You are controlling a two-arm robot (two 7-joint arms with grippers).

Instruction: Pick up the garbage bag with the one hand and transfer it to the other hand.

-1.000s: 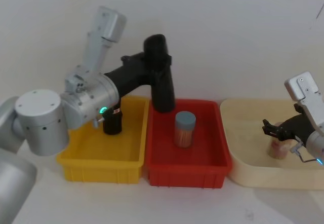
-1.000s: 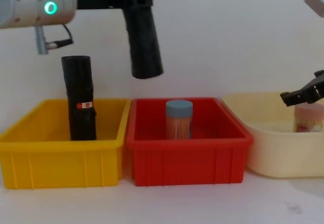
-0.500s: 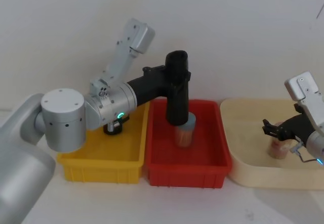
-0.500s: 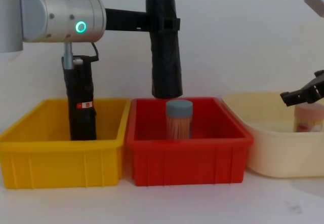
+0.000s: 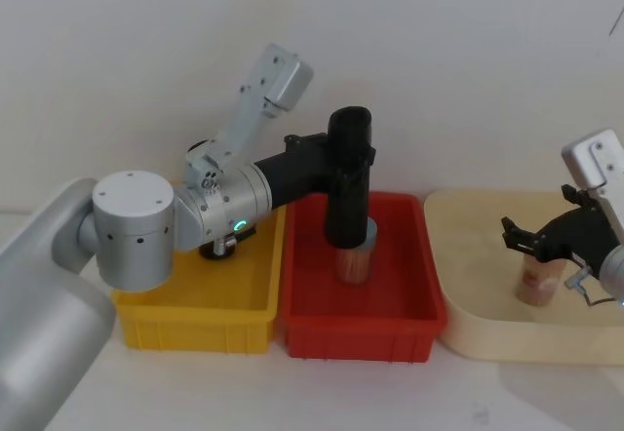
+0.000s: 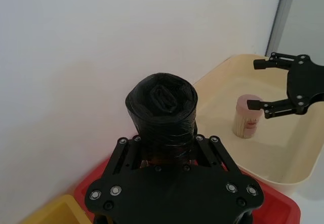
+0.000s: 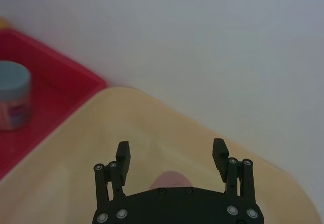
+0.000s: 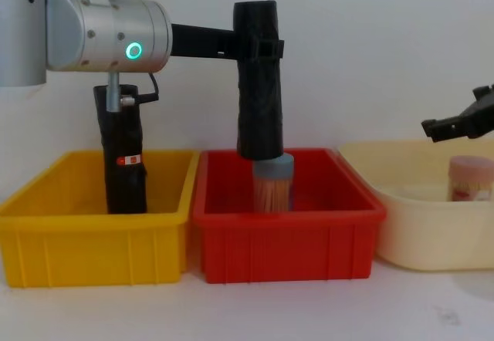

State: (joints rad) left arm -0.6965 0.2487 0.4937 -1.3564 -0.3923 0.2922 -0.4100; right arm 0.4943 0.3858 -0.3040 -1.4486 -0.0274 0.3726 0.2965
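white tabletop (image 8: 231, 310) is taken up from left to right by a yellow bin (image 8: 93, 241), a red bin (image 8: 285, 241) touching it, and a cream tub (image 8: 417, 241) just beside the red one. open tabletop is left along the near edge. over the red bin the garbage bag (image 8: 258, 117) is held upright, clamped near its top by the left gripper (image 8: 261, 48), which reaches in from the green-ringed arm. the bag's lower end is met by the blue lid of a jar of sticks (image 8: 272, 190) standing mid-bin; whether they touch cannot be told. a second black roll (image 8: 123, 163) stands at the yellow bin's far side, marked with a red-and-white sticker whose writing is too small to be read. a pinkish container (image 8: 469, 179) stands in the tub, and the right gripper (image 7: 170, 150) is held above it, fingers spread and empty.
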